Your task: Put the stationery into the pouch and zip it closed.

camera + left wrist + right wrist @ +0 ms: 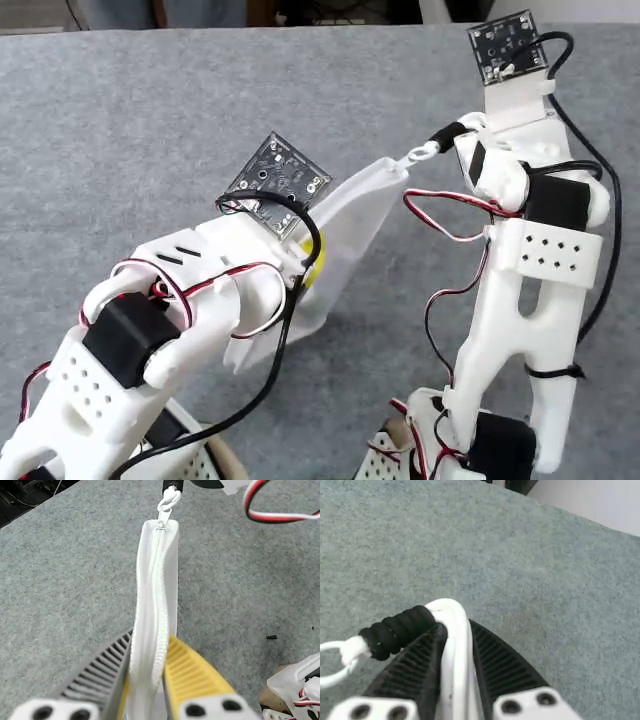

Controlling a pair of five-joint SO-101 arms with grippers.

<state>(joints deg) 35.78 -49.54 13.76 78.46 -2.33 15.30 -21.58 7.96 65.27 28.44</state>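
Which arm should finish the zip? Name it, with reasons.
Right. The right end effector is shut on the zipper pull cord at the slider end of the pouch, while the left end effector clamps the opposite end, anchoring it against that pull.

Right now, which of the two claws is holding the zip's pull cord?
The right gripper, the one with black fingers, clamps the pull cord. The left gripper, with one yellow finger, pinches the pouch itself at its other end.
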